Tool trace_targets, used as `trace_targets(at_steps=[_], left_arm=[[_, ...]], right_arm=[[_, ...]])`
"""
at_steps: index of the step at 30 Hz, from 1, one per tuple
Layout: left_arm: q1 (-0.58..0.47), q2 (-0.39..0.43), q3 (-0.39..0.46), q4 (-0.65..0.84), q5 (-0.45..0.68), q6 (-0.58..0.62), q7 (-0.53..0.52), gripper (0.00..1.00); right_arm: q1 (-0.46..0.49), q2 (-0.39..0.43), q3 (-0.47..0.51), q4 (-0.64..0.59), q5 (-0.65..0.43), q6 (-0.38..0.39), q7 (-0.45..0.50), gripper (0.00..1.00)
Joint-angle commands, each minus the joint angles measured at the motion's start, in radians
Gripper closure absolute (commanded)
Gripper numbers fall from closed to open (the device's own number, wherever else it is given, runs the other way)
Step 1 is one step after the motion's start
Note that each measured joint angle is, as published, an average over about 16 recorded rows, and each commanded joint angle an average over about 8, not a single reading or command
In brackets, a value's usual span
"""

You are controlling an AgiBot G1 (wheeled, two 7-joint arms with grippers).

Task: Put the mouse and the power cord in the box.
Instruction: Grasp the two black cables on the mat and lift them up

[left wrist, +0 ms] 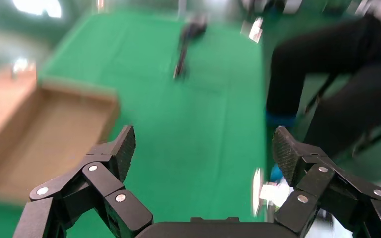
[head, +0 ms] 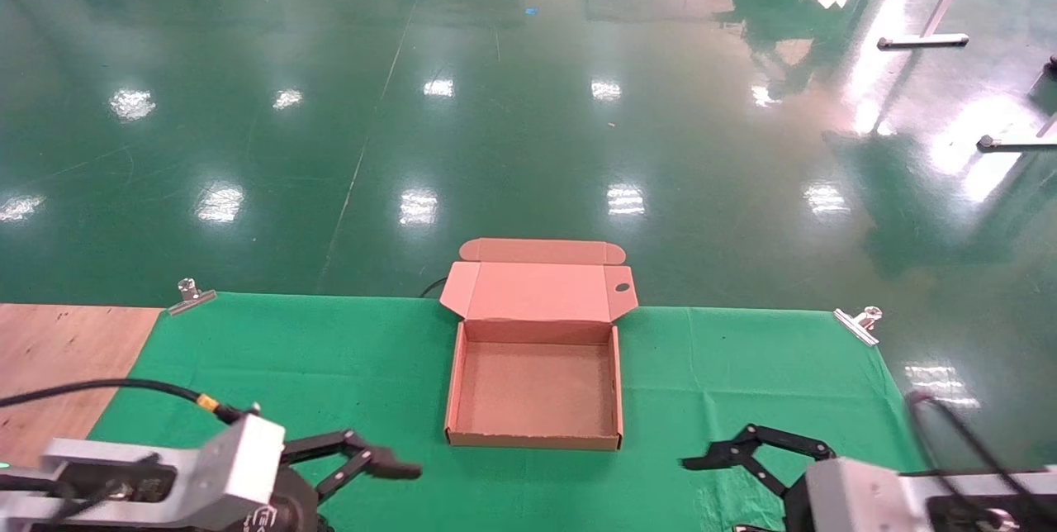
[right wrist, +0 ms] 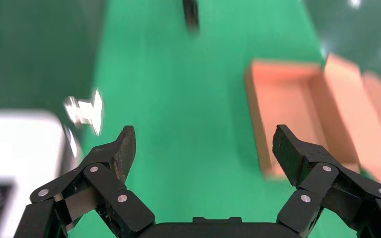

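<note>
The box (head: 535, 387) lies open and empty in the middle of the green cloth (head: 289, 367), its lid flap (head: 537, 291) folded back with a small round hole. The mouse and the power cord are out of view. My left gripper (head: 376, 466) hovers open near the cloth's front edge, left of the box. The right gripper (head: 718, 466) hovers open to the box's right. In the left wrist view the open gripper (left wrist: 203, 144) has only cloth between its fingers, with the box (left wrist: 44, 134) off to one side. The right wrist view likewise shows an open gripper (right wrist: 203, 144) and the box (right wrist: 287, 114).
Metal clips (head: 191, 296) (head: 859, 324) pin the cloth's far corners. Bare wooden tabletop (head: 58, 358) shows at the left. A short thin black curve (head: 431, 287) peeks over the far edge beside the lid. A person's dark trousers (left wrist: 337, 89) stand beside the table.
</note>
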Motion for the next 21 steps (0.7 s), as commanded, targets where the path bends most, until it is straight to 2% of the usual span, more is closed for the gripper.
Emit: trace_targets(at_steps=[1, 6, 12, 16, 21], left_arm=[[-0.025, 0.009, 0.033, 0.046, 0.079, 0.006, 0.025, 0.0], [-0.128, 0.057, 0.117, 0.204, 0.299, -0.027, 0.109, 0.0], [-0.245, 0.145, 0.205, 0.415, 0.511, -0.097, 0.223, 0.0], [-0.296, 0.206, 0.252, 0.551, 0.609, -0.151, 0.289, 0.0], [-0.32, 0.271, 0.282, 0.708, 0.665, -0.218, 0.365, 0.0]], right_arm=[[0.024, -0.007, -0.026, -0.012, -0.091, 0.01, -0.043, 0.0], [0.072, -0.056, -0.096, -0.037, -0.329, 0.082, -0.151, 0.0], [0.12, -0.149, -0.19, -0.137, -0.568, 0.149, -0.214, 0.0], [0.146, -0.222, -0.239, -0.235, -0.677, 0.19, -0.241, 0.0], [0.178, -0.312, -0.273, -0.388, -0.746, 0.246, -0.284, 0.0]])
